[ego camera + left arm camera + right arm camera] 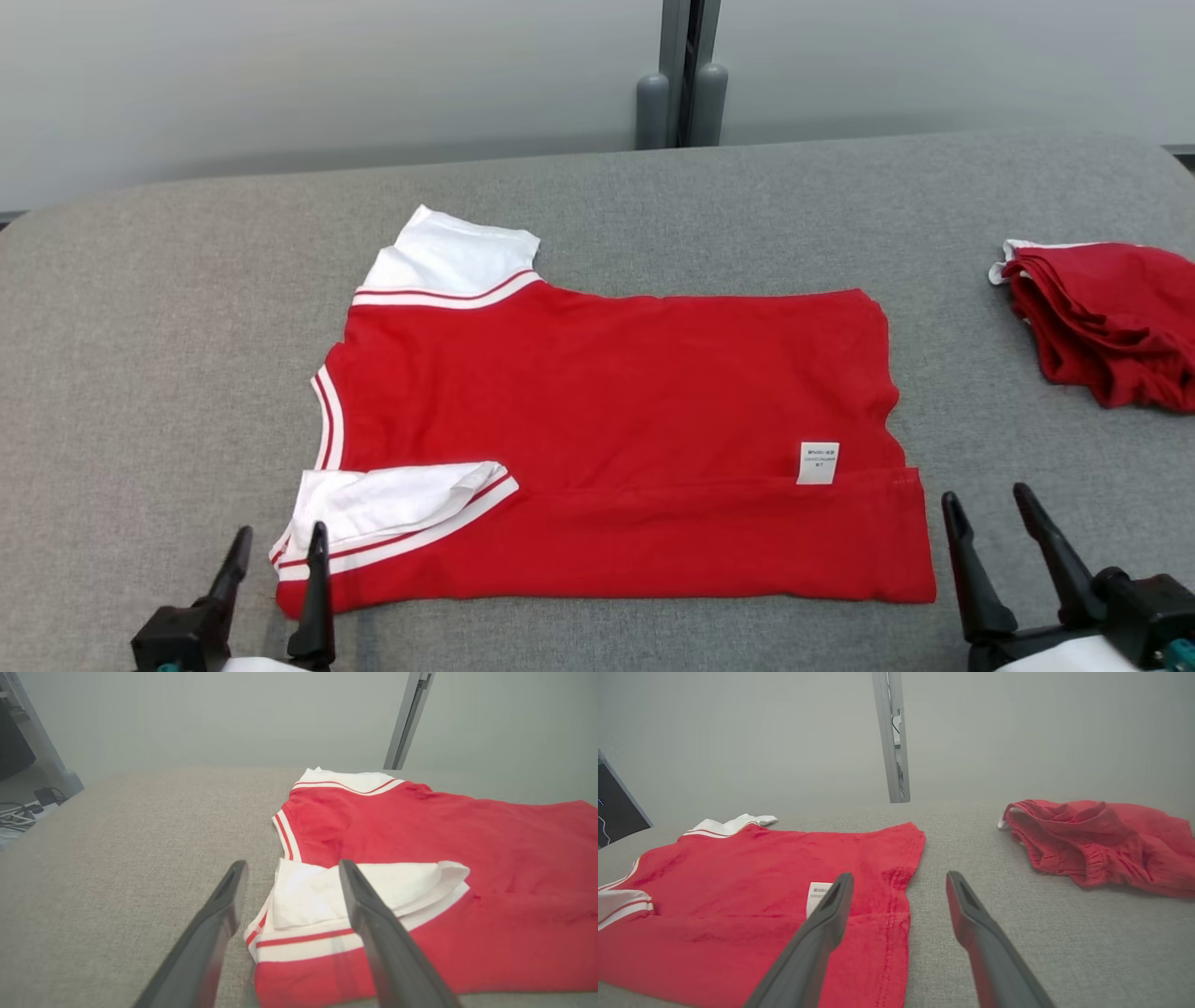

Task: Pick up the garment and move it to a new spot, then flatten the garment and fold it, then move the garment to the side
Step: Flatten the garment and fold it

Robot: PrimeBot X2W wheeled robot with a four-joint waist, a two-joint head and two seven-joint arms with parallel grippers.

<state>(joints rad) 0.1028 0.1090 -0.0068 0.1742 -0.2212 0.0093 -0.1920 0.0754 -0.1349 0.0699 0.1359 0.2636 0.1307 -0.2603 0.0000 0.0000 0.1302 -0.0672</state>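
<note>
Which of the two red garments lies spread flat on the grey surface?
The red shirt with white sleeves in the middle; the other red garment, at the right, is bunched in a heap.

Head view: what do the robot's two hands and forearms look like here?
The left hand and right hand match. Each has two long, matte dark fingers that taper to pointed tips, set on a blocky black base. Below each base a white forearm shell begins. A small teal part sits at the right wrist.
</note>
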